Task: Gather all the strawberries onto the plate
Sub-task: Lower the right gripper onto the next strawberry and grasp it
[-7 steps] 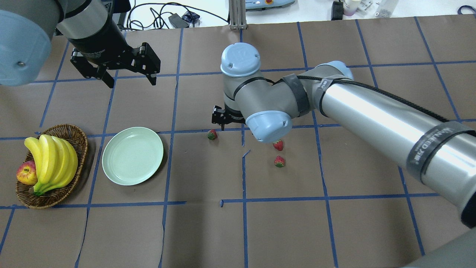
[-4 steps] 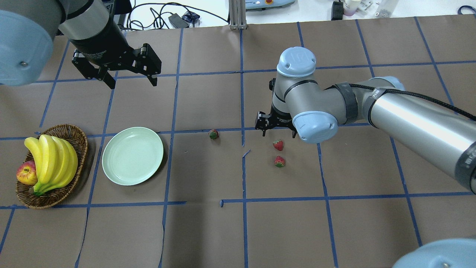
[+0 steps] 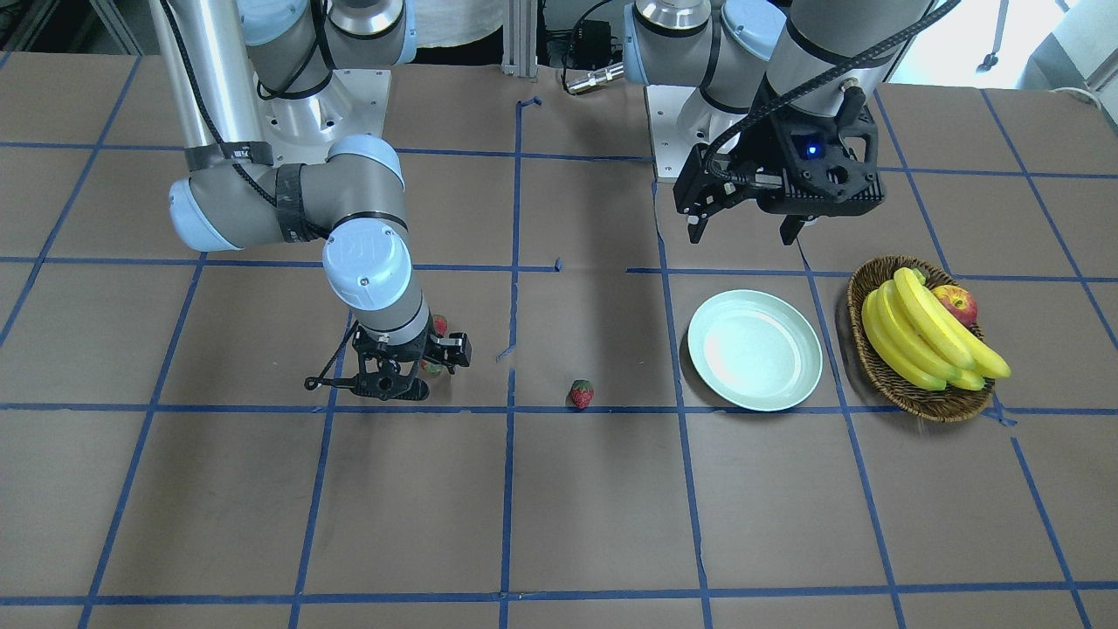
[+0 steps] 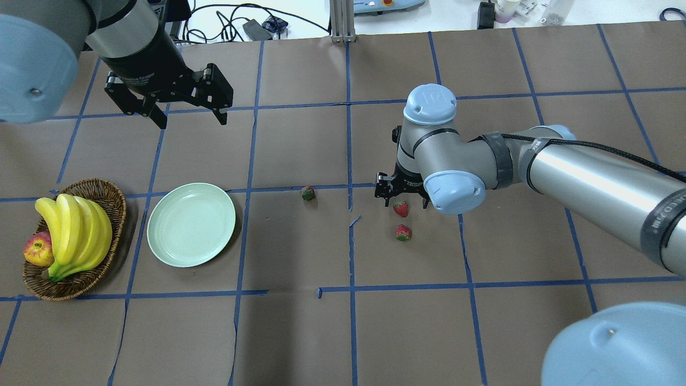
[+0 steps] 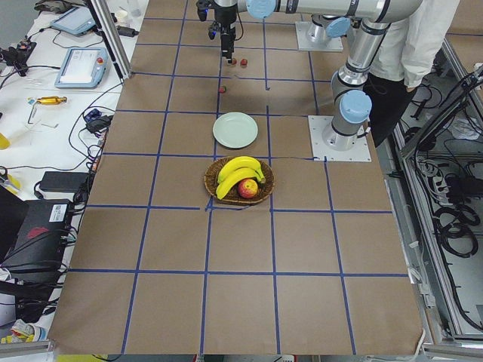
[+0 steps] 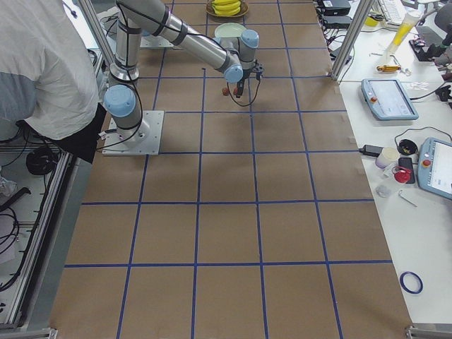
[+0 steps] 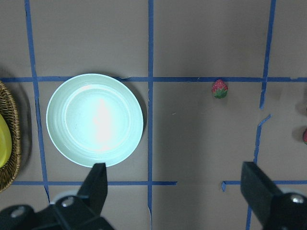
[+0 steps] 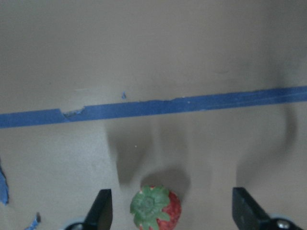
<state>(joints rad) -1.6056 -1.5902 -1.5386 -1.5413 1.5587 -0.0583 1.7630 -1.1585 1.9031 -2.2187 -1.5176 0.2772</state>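
Brown tabletop [image 4: 300, 332]; right gripper [image 8: 172, 211] above strawberry [image 4: 401, 208]

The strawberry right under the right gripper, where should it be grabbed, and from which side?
Come straight down and pinch the strawberry across its red body, below the green cap. It sits on the paper with the cap mostly upward toward the wrist camera, and the open right gripper straddles it, one finger on each side.
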